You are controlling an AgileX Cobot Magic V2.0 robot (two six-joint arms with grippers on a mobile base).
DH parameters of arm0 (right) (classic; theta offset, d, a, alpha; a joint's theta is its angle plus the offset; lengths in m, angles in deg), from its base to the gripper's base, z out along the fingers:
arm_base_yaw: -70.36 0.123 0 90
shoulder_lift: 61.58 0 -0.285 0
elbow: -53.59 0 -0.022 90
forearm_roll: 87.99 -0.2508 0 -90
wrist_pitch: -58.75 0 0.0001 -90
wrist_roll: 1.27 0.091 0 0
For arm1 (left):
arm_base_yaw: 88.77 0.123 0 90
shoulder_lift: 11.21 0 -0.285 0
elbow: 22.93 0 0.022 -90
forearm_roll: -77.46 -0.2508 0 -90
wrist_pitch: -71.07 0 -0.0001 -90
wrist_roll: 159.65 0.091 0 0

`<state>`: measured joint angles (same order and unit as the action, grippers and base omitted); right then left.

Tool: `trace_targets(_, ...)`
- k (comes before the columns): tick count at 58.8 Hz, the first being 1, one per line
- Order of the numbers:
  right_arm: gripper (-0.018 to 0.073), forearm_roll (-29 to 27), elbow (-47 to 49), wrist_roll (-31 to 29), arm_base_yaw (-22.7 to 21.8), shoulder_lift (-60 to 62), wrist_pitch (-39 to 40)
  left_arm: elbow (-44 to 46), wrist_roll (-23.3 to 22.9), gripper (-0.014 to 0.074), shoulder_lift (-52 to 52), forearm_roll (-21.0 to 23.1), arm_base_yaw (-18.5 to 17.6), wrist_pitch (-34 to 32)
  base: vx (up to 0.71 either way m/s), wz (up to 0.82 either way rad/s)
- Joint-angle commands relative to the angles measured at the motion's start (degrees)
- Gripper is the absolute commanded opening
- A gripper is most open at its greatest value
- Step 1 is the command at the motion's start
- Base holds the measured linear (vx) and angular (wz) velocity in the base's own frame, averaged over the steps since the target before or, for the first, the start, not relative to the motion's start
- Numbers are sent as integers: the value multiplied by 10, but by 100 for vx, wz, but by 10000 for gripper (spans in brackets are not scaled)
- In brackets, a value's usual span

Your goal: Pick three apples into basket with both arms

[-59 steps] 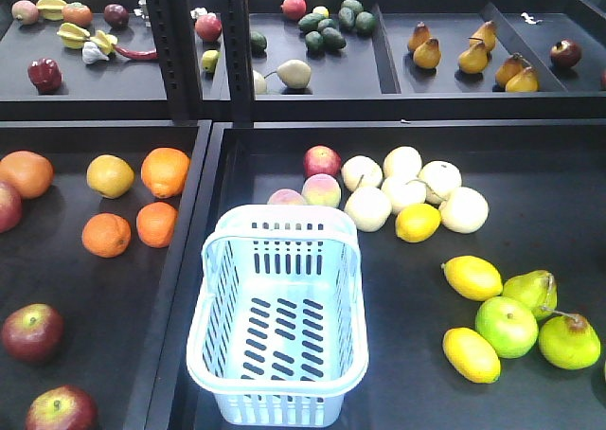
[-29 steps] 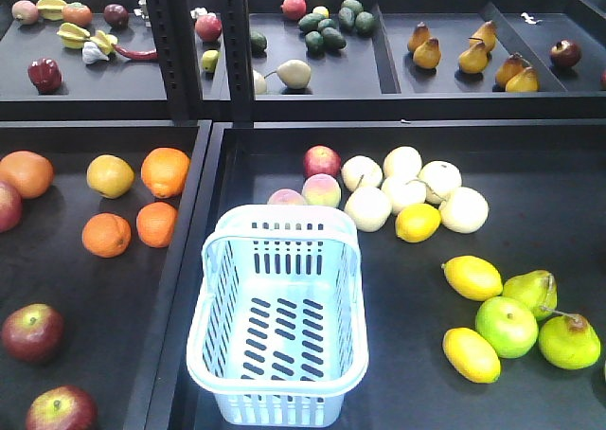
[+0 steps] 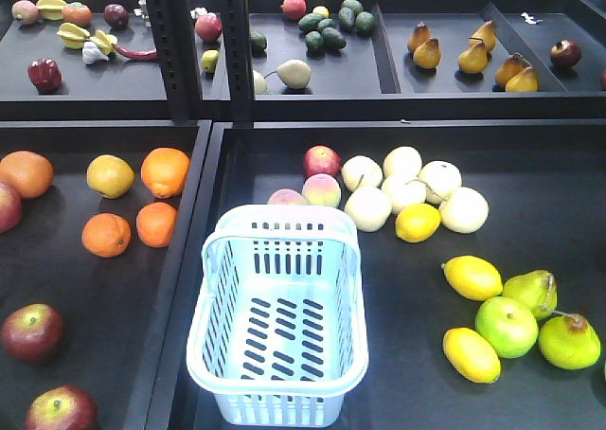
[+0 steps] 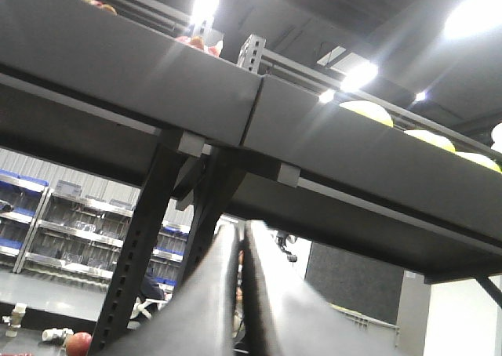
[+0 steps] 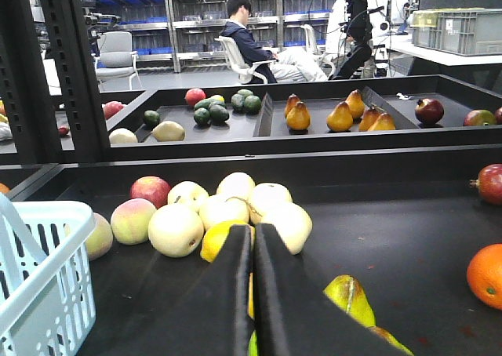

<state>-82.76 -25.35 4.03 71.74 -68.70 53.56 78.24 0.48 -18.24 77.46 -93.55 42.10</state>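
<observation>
Task at its outset. The basket (image 3: 284,406) stands empty in the right-hand tray (image 3: 530,165), by its left wall, mouth upward, long axis running near to far. The dark apples (image 3: 32,331) lie in the left tray (image 3: 114,297) (none yet lifted). Left gripper (image 4: 241,230) and right gripper (image 5: 252,232): fingers pressed together, holding nothing.

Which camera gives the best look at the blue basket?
Exterior front-facing: the whole basket shows from above, empty. Right wrist catches only one corner at its left edge; left wrist shows no clear sign of it.
</observation>
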Motion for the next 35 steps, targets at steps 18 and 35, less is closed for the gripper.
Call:
trace_targets(18,-8,3,-7,-4,-3,7,42,22,-117,-6,7,8,1,-60,0,0)
trace_targets(35,-8,3,-7,-4,-3,7,42,125,-136,-6,0,7,1,66,0,0)
